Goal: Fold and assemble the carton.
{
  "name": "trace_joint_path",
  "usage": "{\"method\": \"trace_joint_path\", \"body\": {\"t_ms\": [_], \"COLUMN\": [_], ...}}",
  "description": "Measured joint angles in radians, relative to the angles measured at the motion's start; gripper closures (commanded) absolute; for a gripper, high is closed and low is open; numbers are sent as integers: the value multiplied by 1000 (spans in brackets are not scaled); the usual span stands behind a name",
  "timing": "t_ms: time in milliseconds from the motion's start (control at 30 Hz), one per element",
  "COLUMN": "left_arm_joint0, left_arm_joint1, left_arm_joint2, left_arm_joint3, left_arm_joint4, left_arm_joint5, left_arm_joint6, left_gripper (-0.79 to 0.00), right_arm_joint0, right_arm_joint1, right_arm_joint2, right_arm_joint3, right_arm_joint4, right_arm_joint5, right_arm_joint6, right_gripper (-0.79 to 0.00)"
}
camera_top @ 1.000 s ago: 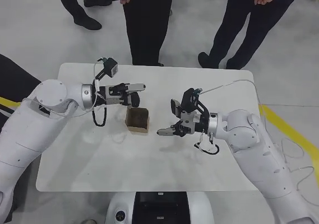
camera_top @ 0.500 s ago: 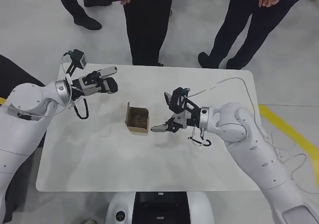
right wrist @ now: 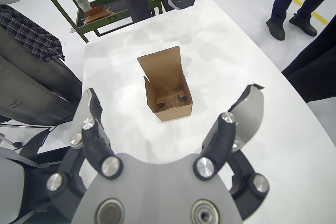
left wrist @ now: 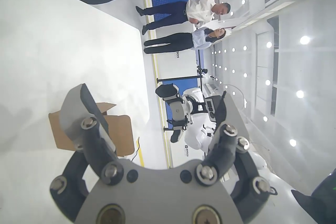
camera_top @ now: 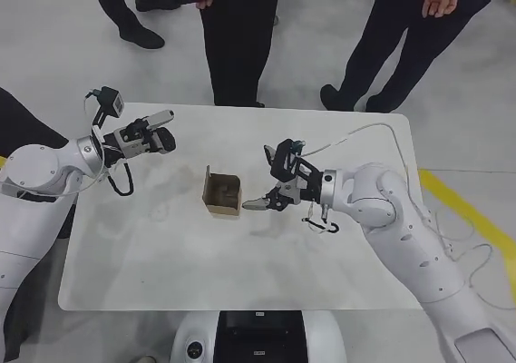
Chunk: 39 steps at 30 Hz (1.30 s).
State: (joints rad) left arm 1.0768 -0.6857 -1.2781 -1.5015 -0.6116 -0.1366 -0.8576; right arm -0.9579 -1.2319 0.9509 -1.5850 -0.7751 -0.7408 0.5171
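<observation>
On white table [camera_top: 348, 263], centre: small brown cardboard carton [camera_top: 222, 192] upright, base tabs locked, lid flap up. Released, empty: left gripper [camera_top: 165, 130], right gripper [camera_top: 259, 180]. Probably lid step next; needs fold, tuck.

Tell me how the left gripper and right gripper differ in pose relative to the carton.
The right gripper hangs close beside the carton, a fingertip near its wall; the left gripper is well away, near the table's far corner. The right gripper points sideways toward the carton, nearly level; the left gripper points out across the table. Both are open, empty and clear of the carton.
</observation>
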Motion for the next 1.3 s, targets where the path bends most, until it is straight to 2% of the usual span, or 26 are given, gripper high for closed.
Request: {"method": "trace_joint_path", "body": {"t_ms": [100,233,433,567,633,900,1033,1167,1300], "left_arm_joint0": [0,0,0,0,0,0,0,0,0], "left_arm_joint1": [0,0,0,0,0,0,0,0,0], "left_arm_joint2": [0,0,0,0,0,0,0,0,0], "left_arm_joint3": [0,0,0,0,0,0,0,0,0], "left_arm_joint4": [0,0,0,0,0,0,0,0,0], "left_arm_joint5": [0,0,0,0,0,0,0,0,0], "left_arm_joint6": [0,0,0,0,0,0,0,0,0], "left_gripper": [-785,-785,-785,-785,-785,-785,-785,-785,-785], "right_arm_joint0": [17,95,253,340,353,348,346,385,436], "right_arm_joint1": [-7,-32,-91,-133,-140,-139,-141,-166,-201], "right_arm_joint2": [-22,-85,-224,-294,-302,-302,-303,-342,-389], "right_arm_joint3": [26,115,284,385,409,403,388,430,515], "right_arm_joint4": [10,15,-39,-103,-123,-127,-197,-263,-274], "right_arm_joint5": [-26,-72,-125,-152,-155,-149,-121,-130,-182], "right_arm_joint6": [-42,-98,-142,-225,-263,-256,-273,-319,-366], "right_gripper": [-785,-785,-785,-785,-785,-785,-785,-785,-785]}}
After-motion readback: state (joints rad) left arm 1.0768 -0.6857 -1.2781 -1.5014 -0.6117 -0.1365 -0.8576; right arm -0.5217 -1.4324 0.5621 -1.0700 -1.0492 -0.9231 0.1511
